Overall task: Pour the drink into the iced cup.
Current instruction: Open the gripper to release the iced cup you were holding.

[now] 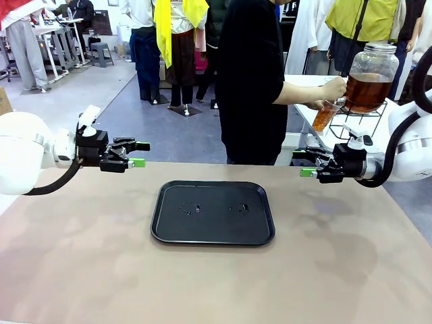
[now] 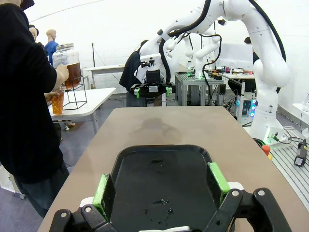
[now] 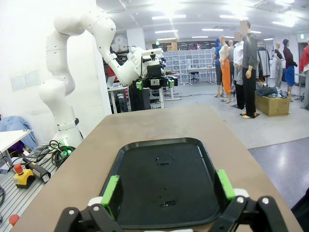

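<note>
From where I'm sitting, both arms are just hanging over the brown tabletop [image 1: 101,270]; my left gripper [image 1: 137,154] sits above the table's left edge with its green-padded jaws spread wide and nothing between them; same deal with my right gripper [image 1: 304,164] over the right edge, jaws apart and empty. The black rectangular plastic tray [image 1: 212,212] lies flat in the middle of the table, closer to the far edge, with a few wet spots on it; nothing stands on it. The person in the black shirt [image 1: 251,74] is just past the far edge, a little right of the middle, at a white side table [image 1: 307,84], holding a clear plastic cup [image 1: 325,116] of amber drink under the big glass drink dispenser jar [image 1: 370,76] on its black wire stand [image 1: 364,121].
</note>
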Controlling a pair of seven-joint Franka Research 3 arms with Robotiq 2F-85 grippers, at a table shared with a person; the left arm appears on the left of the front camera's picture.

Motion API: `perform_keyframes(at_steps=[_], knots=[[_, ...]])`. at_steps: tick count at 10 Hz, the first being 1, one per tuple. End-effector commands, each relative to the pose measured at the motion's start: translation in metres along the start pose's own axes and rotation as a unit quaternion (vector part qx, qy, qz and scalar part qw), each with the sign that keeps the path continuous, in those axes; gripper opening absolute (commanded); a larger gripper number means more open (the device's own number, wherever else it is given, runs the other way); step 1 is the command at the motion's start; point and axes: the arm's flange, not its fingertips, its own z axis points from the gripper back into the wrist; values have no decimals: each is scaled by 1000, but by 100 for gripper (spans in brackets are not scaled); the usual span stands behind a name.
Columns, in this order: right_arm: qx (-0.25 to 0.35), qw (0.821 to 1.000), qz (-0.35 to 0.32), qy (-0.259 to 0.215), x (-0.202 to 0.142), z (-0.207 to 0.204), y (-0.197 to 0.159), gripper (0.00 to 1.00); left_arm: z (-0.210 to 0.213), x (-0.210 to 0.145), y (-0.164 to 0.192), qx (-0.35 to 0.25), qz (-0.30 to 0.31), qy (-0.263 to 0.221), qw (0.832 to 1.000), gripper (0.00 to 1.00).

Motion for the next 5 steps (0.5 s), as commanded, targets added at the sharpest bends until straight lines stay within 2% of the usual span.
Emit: perform_keyframes(at_steps=[1,5], knots=[[1,1000,3,-2,3,0,1,100,-2,2,1,7,0,-2,1000,100],[1,1000,3,-2,3,0,1,100,-2,2,1,7,0,-2,1000,100]])
